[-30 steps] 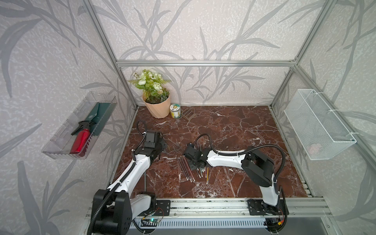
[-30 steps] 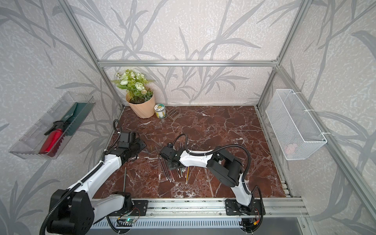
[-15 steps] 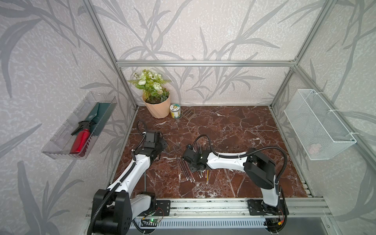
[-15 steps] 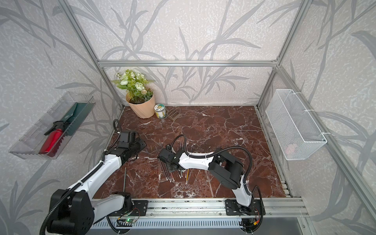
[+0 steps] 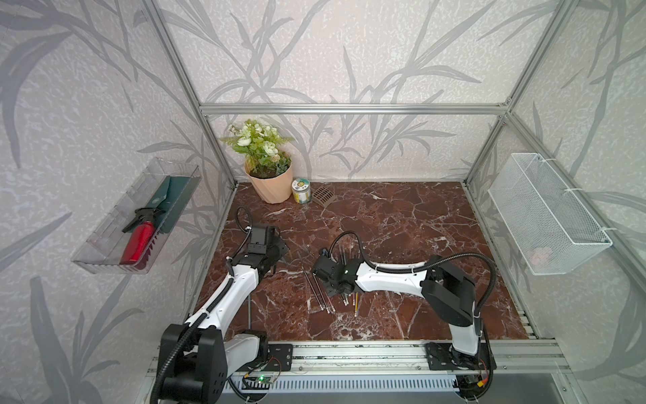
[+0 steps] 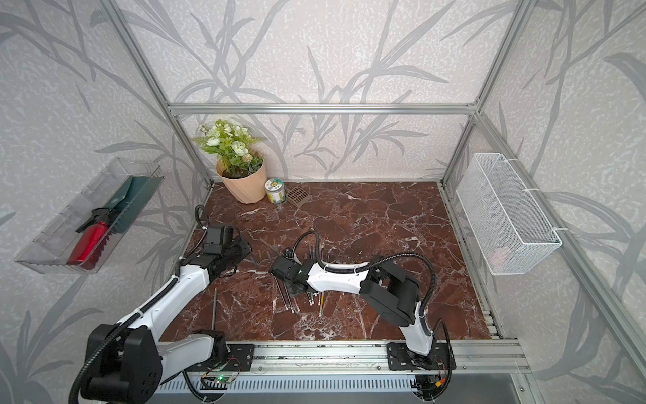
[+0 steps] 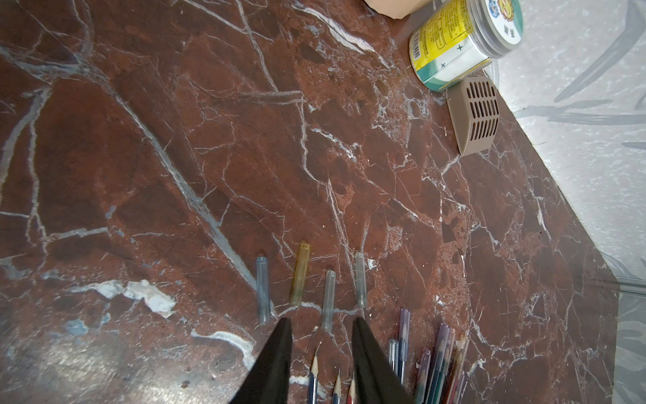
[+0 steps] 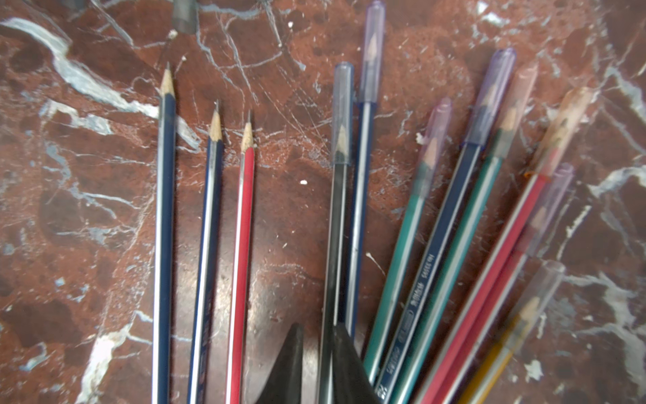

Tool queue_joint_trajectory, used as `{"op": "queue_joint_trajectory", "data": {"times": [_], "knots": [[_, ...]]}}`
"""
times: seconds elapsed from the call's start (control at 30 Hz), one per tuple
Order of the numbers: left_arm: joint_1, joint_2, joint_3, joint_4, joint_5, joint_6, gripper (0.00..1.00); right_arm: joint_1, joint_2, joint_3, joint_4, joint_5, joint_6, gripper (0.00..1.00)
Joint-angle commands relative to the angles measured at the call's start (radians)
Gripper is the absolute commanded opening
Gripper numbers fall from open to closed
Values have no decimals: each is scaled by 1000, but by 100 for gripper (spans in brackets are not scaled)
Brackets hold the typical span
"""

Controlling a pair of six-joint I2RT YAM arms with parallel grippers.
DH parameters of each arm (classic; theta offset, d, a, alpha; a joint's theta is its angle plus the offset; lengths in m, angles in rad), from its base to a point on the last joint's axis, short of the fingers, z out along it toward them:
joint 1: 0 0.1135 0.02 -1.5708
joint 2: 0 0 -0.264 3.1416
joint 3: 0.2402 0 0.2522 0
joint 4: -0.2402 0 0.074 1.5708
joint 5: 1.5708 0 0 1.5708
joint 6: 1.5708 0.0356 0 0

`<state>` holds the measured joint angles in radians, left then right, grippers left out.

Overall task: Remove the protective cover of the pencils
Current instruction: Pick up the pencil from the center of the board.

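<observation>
Red-brown marble veined with white forms the surface (image 5: 402, 224). The pencils (image 8: 358, 210) are laid on it near the front, left of the middle, fanned out with their tips towards the back wall.

Three bare pencils (image 8: 243, 245) are seen side by side in the right wrist view, two dark blue and one red, with their sharpened points exposed. Eight more are fitted with translucent covers (image 8: 372, 52) in purple, bluish, pink, amber and clear tints, over black, blue, green, red and yellow shafts.

Four loose covers (image 7: 300, 274) are shown in the left wrist view. They lie in a row on the marble, apart from one another: one bluish, one amber and two clear.

The left tool (image 7: 321, 321) is held low over the surface with its jaws parted and nothing between them. One clear loose cover lies just beyond its fingertips.

The right tool (image 8: 318, 327) is set over the black pencil (image 8: 335, 227), which is capped. Its jaws stand narrowly apart with the shaft running along one finger, and it cannot be told whether the shaft is pinched.

A flowerpot (image 5: 272, 185), a labelled jar (image 5: 301, 190) and a perforated brown piece (image 5: 323, 194) are grouped at the back left corner. A wire basket (image 5: 545, 217) is hung on the right wall. A clear tray (image 5: 105, 252) with a red bottle (image 5: 138, 238) in it is fixed to the left wall.
</observation>
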<state>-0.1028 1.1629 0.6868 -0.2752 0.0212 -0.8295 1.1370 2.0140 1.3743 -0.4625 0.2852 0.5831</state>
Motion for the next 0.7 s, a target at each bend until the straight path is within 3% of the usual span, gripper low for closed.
{"op": "queue_joint_trajectory", "data": {"times": [0.0,0.67], "knots": [[-1,4,14,5,-9,-1,33,1,32,32,-52,34,23,18],[0,-3,14,8,2,3,32,-6,91,53,-54,14,34,19]]}}
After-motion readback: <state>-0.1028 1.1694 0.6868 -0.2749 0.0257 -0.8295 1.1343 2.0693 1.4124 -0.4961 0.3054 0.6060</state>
